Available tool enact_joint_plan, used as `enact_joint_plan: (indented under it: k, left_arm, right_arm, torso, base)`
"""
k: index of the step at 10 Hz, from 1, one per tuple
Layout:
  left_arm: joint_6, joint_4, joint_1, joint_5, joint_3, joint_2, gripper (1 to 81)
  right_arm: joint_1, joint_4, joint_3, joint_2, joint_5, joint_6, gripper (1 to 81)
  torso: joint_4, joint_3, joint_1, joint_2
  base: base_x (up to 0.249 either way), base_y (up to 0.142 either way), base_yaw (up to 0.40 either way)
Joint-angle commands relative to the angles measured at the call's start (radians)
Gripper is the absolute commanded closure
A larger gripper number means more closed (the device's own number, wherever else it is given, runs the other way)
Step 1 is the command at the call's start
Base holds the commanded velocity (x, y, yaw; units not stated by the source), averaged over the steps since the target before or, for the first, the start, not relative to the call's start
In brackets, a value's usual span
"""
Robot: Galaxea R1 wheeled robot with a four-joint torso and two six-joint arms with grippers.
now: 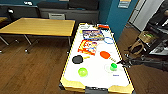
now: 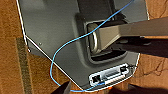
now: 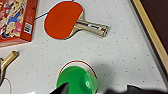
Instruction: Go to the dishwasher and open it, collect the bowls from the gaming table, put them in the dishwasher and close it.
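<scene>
The gaming table (image 1: pixel 123 82), white-topped with yellow sides, stretches away in front of me. Two green bowls stand near its near end: a lime one (image 1: pixel 82 72) on the left and a darker one (image 1: pixel 113 66) on the right. My right gripper (image 1: pixel 122 63) reaches in from the right, just beside the darker bowl. In the right wrist view that bowl (image 3: pixel 76 80) sits on a red-ringed circle, close below my open right gripper (image 3: pixel 96 90), whose dark fingertips (image 3: pixel 60 89) stand apart. My left gripper (image 2: pixel 97 90) hangs open over my own grey base and the wood floor. The dishwasher is out of view.
A red paddle (image 1: pixel 105 54) (image 3: pixel 63 20), a black paddle (image 1: pixel 77 59) and two game boxes (image 1: pixel 88 47) (image 1: pixel 92 34) lie farther up the table. A wooden table (image 1: pixel 37 26) stands to the left. Bags and dark furniture (image 1: pixel 140 45) crowd the right. A blue cable (image 2: pixel 72 41) crosses my base.
</scene>
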Motion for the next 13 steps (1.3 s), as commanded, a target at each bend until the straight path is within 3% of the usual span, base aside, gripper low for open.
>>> enact_joint_plan:
  k: [1,2,4,13]
  left_arm:
    - [0.004,-0.004,0.000,0.066,0.000,-0.001,1.0]
    - [0.004,-0.004,0.000,0.066,0.000,-0.003,1.0]
    - [0.004,-0.004,0.000,0.066,0.000,-0.001,1.0]
    - [0.004,-0.005,0.000,0.080,0.000,-0.006,1.0]
  right_arm:
    - [0.142,0.020,-0.005,-0.026,-0.029,0.005,1.0]
    - [0.142,0.023,-0.005,-0.027,-0.029,0.005,1.0]
    - [0.142,0.025,-0.005,-0.026,-0.027,0.005,1.0]
    - [0.051,0.045,0.015,-0.032,0.040,0.002,1.0]
  torso:
    - [0.000,-0.045,0.000,0.000]
    - [0.000,-0.018,0.000,0.000]
    - [0.000,-0.042,0.000,0.001]
    - [0.000,-0.042,0.001,0.001]
  base:
    - [0.000,0.000,0.000]
    - [0.000,0.000,0.000]
    - [0.000,0.000,0.000]
    - [0.000,0.000,0.000]
